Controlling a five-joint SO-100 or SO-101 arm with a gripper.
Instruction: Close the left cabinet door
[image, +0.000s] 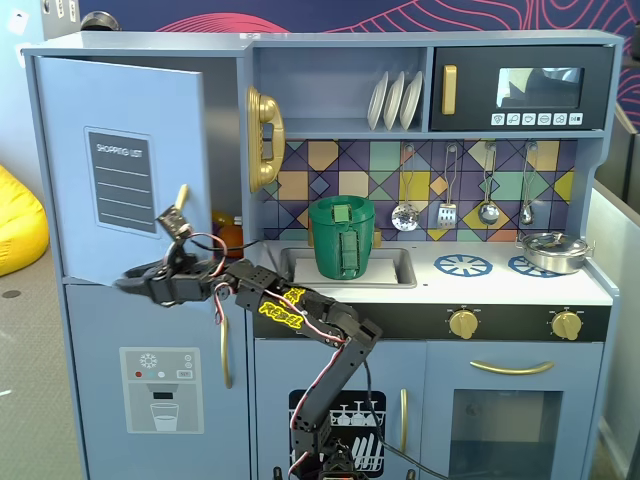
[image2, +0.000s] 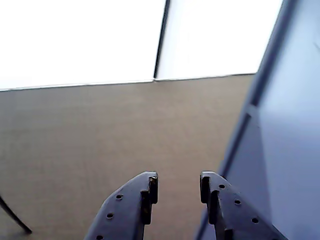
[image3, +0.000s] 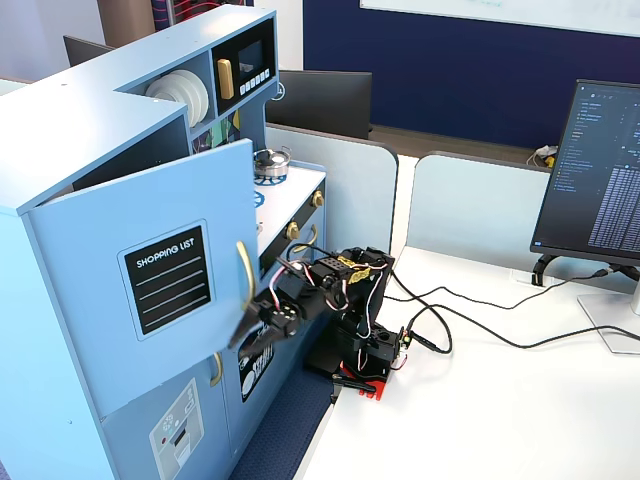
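Left cabinet door (image: 125, 165) ajar; hand (image: 130, 283) at its lower edge, open.

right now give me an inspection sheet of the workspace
surface: white table holds the arm's base, beside the toy kitchen.
job's things: left cabinet door ajar, gold handle at its free edge.
clutter: green cup in the sink, pot on the burner, plates in the rack.
grippers: tool open, empty, near the door's lower edge.
cables: black leads cross the table.
surroundings: monitor, yellow beanbag.
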